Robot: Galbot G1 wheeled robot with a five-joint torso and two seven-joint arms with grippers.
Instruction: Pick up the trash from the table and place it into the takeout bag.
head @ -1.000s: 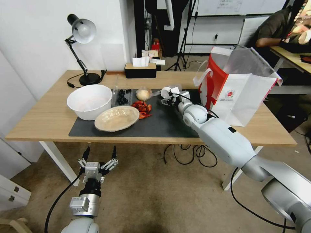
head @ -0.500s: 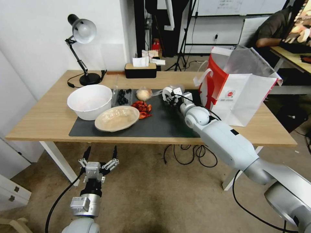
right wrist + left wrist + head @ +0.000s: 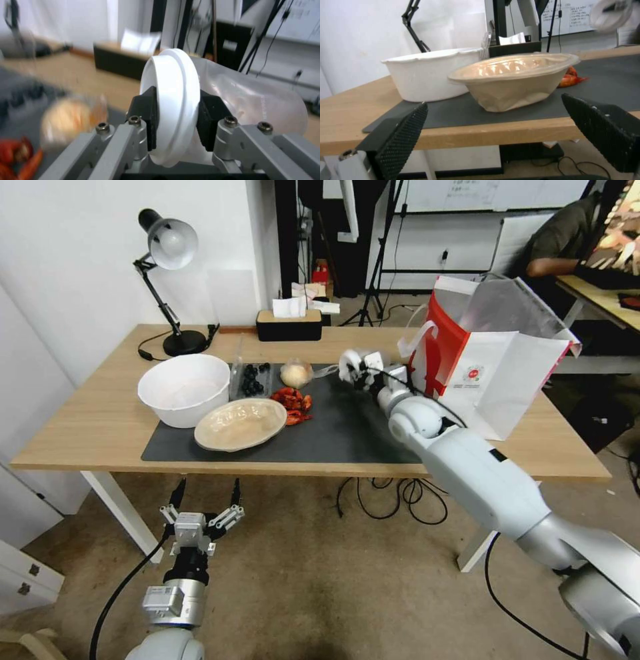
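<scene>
My right gripper [image 3: 357, 367] is shut on the clear white-lidded plastic cup [image 3: 173, 100], its pads [image 3: 146, 120] clamping the white lid. It holds the cup above the far right of the dark mat [image 3: 333, 437], just left of the takeout bag [image 3: 493, 373]. On the mat lie a shallow beige bowl [image 3: 240, 423], a pile of red crayfish [image 3: 292, 405] and a yellowish wrapped lump [image 3: 296, 374]. My left gripper [image 3: 205, 501] hangs open in front of the table's [image 3: 100, 427] front edge, its fingers [image 3: 400, 140] facing the beige bowl [image 3: 510, 77].
A large white bowl [image 3: 185, 388] sits at the mat's left, with a clear tray of dark berries [image 3: 251, 377] beside it. A desk lamp [image 3: 167, 280] and a black tissue box [image 3: 289, 324] stand at the table's back. Cables lie on the floor under the table.
My right gripper has lifted the cup off the mat and carried it up and right, closer to the bag. The left arm has stayed put.
</scene>
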